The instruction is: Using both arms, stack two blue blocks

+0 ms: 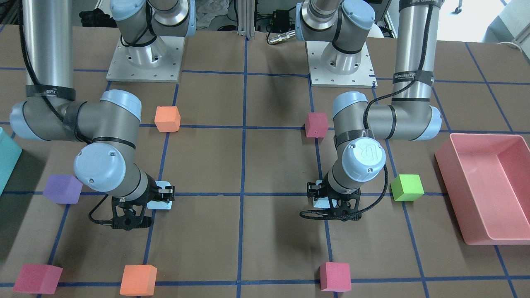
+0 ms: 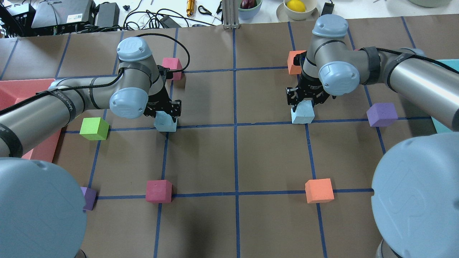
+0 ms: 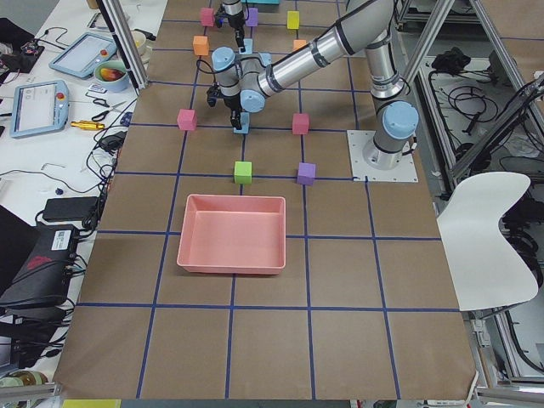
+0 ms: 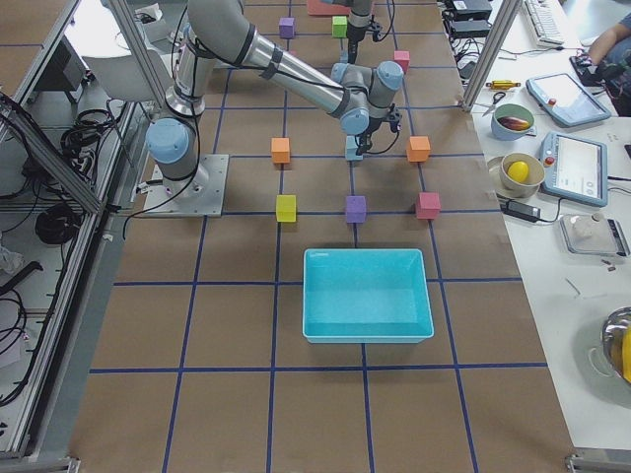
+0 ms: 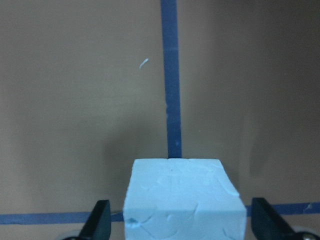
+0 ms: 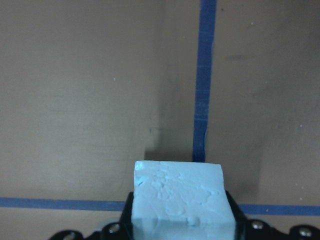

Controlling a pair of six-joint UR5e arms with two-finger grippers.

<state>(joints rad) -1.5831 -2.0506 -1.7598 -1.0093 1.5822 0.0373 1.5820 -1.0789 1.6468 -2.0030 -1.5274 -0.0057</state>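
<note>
Two pale blue blocks rest on the brown table, each at a blue tape crossing. My left gripper [image 2: 167,111] is down over the left blue block [image 2: 165,123]. In the left wrist view its fingers [image 5: 100,222] stand on either side of that block [image 5: 182,200] with gaps, so it is open. My right gripper [image 2: 304,101] is down on the right blue block [image 2: 303,114]. In the right wrist view its jaws press against the sides of that block [image 6: 180,195]. I cannot tell whether that block is off the table.
Other cubes lie around: green [image 2: 94,128], crimson [image 2: 158,191], orange [image 2: 319,190], purple [image 2: 382,114], pink [image 2: 172,64] and orange [image 2: 294,61] behind the arms. A pink bin [image 1: 488,190] stands by the left arm, a teal bin [image 4: 367,294] by the right.
</note>
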